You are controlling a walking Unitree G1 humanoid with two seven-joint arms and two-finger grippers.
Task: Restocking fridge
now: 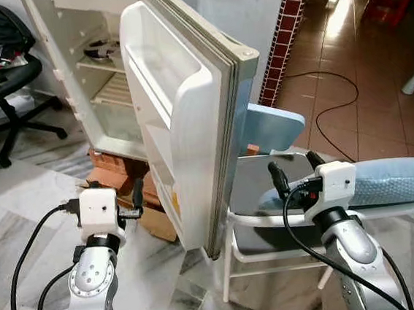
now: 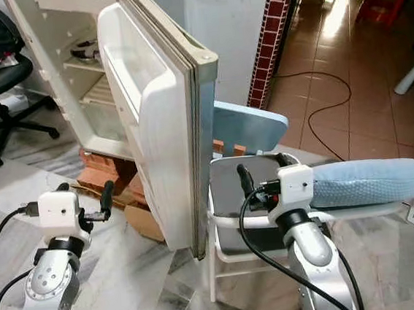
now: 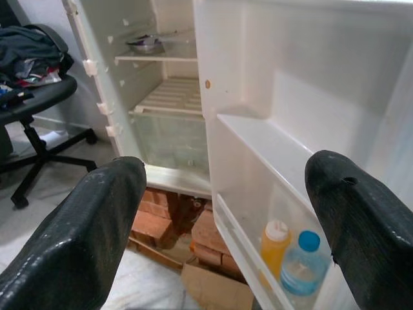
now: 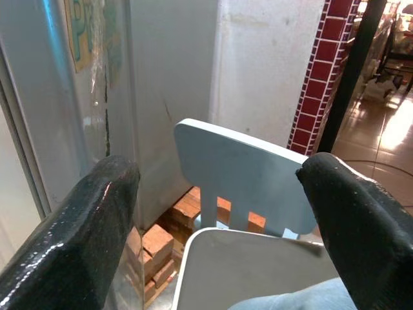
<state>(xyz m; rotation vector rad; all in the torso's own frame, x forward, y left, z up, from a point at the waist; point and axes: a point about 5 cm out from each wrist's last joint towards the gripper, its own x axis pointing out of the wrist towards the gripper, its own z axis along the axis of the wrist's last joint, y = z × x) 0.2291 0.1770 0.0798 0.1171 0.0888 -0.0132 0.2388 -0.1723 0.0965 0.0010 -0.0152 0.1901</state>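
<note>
Fridge (image 1: 105, 84) open, both grippers empty
Left gripper (image 3: 219, 213) wide before the door (image 1: 182, 128) shelves, bottles (image 3: 290, 261) on the lowest; right gripper (image 4: 219, 219) wide over the chair (image 2: 249, 132) beside the door

A pale blue chair (image 1: 269, 186) stands by the door with a blue cushion (image 1: 393, 181) lying on its seat. Red bricks (image 1: 117, 171) sit stacked underneath. A black office chair (image 1: 7, 93) piled with clothes waits well apart.
</note>
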